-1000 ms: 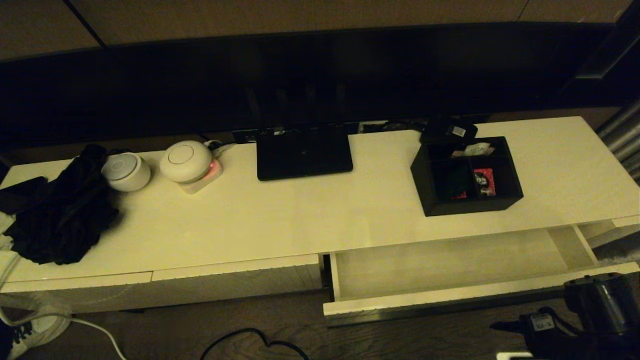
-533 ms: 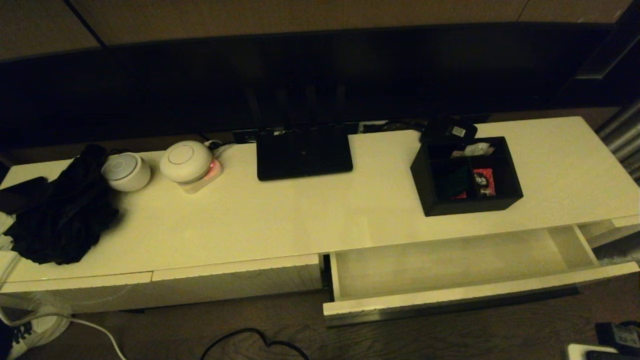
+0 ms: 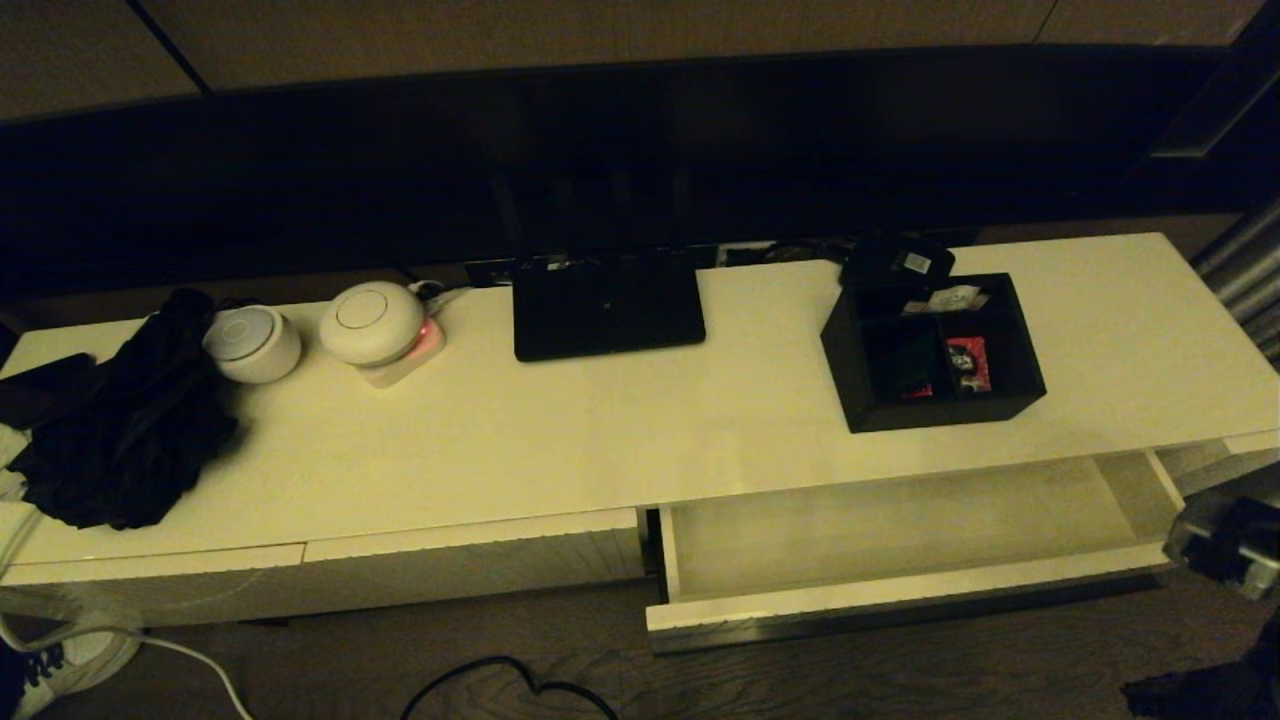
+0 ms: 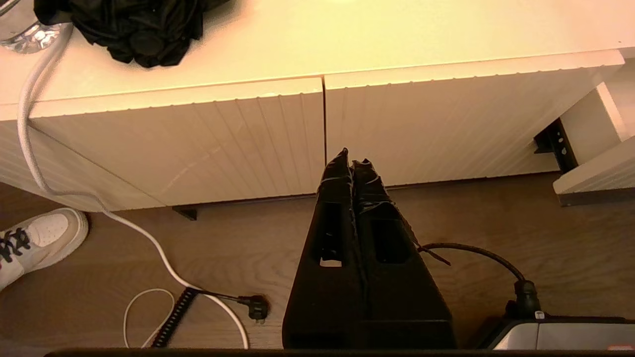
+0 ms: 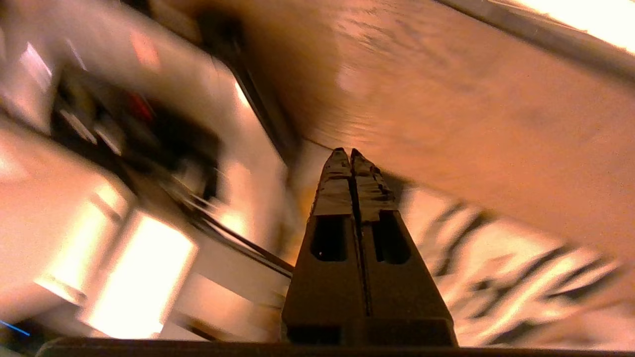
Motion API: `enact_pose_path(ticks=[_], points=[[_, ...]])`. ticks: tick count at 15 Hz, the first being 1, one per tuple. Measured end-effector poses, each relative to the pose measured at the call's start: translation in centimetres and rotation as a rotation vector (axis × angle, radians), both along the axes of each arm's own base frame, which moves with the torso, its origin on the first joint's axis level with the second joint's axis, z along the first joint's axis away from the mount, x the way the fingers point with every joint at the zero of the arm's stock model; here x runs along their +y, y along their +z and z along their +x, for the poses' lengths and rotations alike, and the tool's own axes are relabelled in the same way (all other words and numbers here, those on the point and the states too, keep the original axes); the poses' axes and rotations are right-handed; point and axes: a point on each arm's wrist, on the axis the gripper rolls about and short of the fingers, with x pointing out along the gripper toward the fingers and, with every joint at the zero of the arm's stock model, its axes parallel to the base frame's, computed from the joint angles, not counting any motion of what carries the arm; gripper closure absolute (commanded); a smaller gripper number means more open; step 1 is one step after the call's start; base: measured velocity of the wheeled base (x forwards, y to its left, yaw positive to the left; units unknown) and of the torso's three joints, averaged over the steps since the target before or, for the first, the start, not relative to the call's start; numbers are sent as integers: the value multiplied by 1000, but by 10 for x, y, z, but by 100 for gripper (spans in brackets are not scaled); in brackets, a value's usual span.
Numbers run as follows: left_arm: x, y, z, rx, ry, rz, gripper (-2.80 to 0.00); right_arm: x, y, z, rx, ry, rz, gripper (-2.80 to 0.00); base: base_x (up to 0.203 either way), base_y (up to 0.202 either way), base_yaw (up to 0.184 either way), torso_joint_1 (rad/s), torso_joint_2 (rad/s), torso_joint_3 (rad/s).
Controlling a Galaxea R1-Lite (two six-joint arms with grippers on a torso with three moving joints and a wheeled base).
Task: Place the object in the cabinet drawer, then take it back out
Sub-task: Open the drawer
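black organiser box (image 3: 933,350) upright on cabinet top, cream drawer (image 3: 900,545) below — pulled open

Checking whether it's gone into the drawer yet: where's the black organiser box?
In the head view, the organiser box stands on the cabinet top's right part, behind the open drawer, just in front of a small black device.

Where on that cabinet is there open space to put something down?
The open drawer looks bare inside. The top is free between router and box, and along its front edge. It is crowded by the black cloth and two white devices.
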Motion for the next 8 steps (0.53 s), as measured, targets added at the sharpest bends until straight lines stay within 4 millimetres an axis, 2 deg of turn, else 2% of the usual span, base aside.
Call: enact_pose_path(ticks=[4,8], points=[[0,0,0,0,0,0,0,18,6,43,87,-263,105,0,0,0,0,0,0,0],[0,0,0,0,0,0,0,38,-4,84,102,-367,127,0,0,0,0,0,0,0]])
